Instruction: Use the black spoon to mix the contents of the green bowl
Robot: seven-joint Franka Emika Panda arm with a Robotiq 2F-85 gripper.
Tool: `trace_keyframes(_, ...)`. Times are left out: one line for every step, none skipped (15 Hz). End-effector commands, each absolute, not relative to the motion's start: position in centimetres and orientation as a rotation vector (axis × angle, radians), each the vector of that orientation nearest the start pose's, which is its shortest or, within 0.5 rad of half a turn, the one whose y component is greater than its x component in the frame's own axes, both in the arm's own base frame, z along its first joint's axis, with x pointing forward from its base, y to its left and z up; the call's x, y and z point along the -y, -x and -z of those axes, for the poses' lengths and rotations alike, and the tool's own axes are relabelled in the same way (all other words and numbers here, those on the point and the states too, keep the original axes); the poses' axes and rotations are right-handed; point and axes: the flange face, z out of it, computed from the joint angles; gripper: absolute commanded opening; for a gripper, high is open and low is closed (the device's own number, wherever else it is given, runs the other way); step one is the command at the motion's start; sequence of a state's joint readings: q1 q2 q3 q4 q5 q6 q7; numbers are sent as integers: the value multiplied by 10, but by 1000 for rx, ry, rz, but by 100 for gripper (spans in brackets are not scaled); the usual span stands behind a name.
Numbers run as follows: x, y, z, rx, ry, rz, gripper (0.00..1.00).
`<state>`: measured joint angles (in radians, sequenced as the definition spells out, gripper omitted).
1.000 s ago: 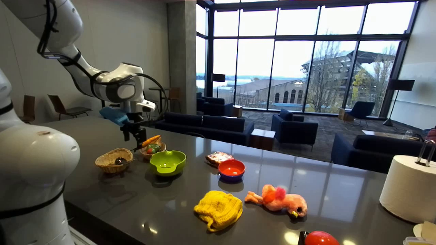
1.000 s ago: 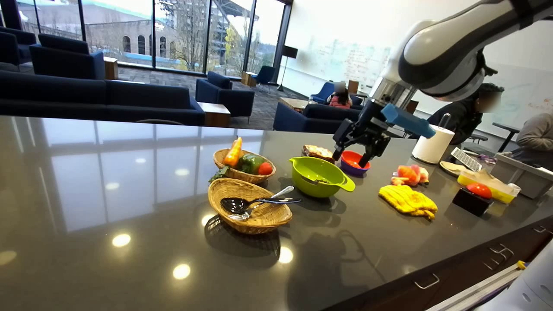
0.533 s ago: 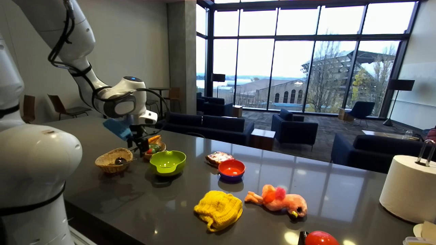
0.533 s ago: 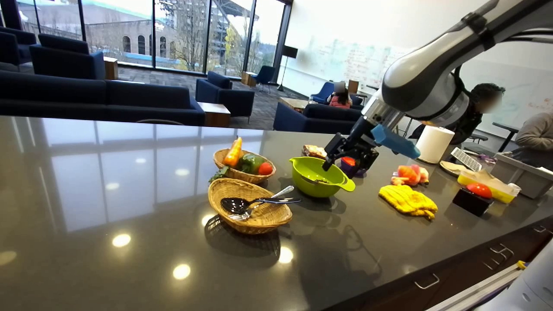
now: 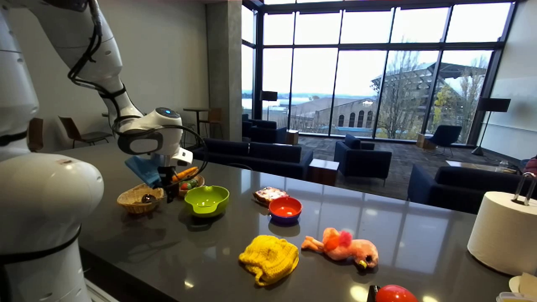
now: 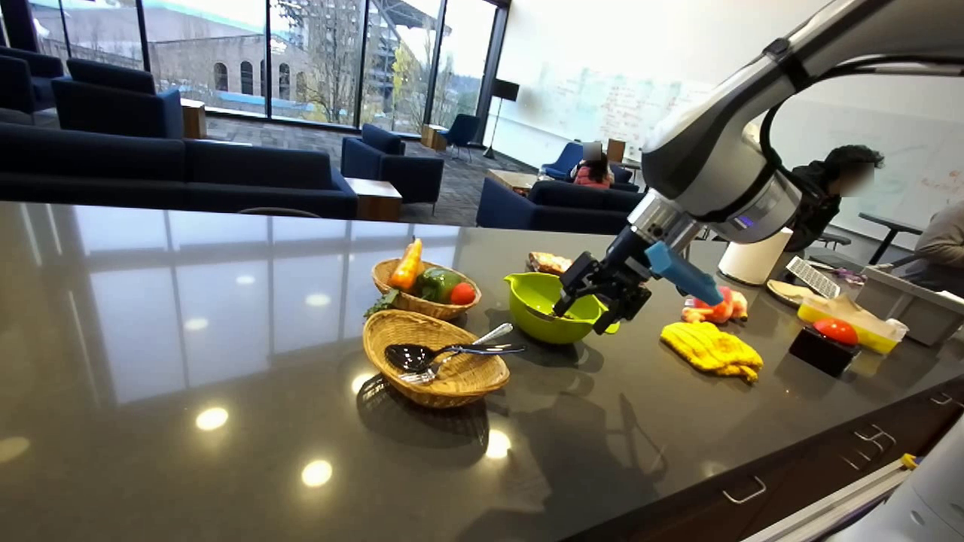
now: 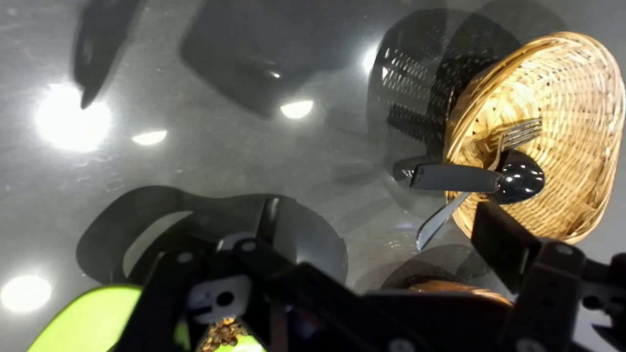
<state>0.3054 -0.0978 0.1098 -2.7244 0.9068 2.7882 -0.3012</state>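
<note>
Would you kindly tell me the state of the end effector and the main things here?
End effector: open, gripping nothing
Spoon: in the cutlery basket, handle over the rim
Fork: crossed under the spoon
Cutlery basket: upright
Green bowl: upright, brown bits inside
Red bowl: upright
Vegetable basket: upright, holding vegetables
Towel roll: standing upright
Plush toy: lying down
Yellow cloth: crumpled

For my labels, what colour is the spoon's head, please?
The spoon's head is glossy black, clearest in the wrist view.

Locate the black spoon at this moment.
Toward the right of the wrist view, the black spoon lies across the fork in the wicker basket, its handle jutting left past the rim.
</note>
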Motion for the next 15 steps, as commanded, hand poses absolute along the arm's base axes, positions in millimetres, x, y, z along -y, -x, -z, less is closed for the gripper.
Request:
trace_keyframes(-126, -386, -247, -133, 2735, 170, 100)
trace_keyframes(-125, -388, -242, -125, 2728, 161, 100)
trace_keyframes(-125, -391, -237, -114, 2721, 157, 100)
trace_keyframes(-126, -394, -233, -104, 2712, 154, 100)
trace_keyframes(-127, -396, -229, -95, 2704, 148, 100)
trace_keyframes(-129, -400, -225, -81, 2696, 142, 100)
trace_keyframes(-131, -403, -222, -68, 2691, 135, 100)
trace_keyframes(-132, -405, -219, -54, 2690, 128, 100)
trace_keyframes(-133, -408, -216, -40, 2689, 123, 100)
trace_keyframes(-133, -411, -214, -28, 2684, 114, 100)
trace_keyframes(-134, -414, -212, -24, 2674, 109, 100)
trace_keyframes(-135, -418, -210, -16, 2669, 106, 100)
trace_keyframes(-136, -421, -209, -8, 2663, 105, 100)
trace_keyframes(-136, -424, -209, 0, 2656, 105, 100)
trace_keyframes(-137, -426, -208, 5, 2648, 105, 100)
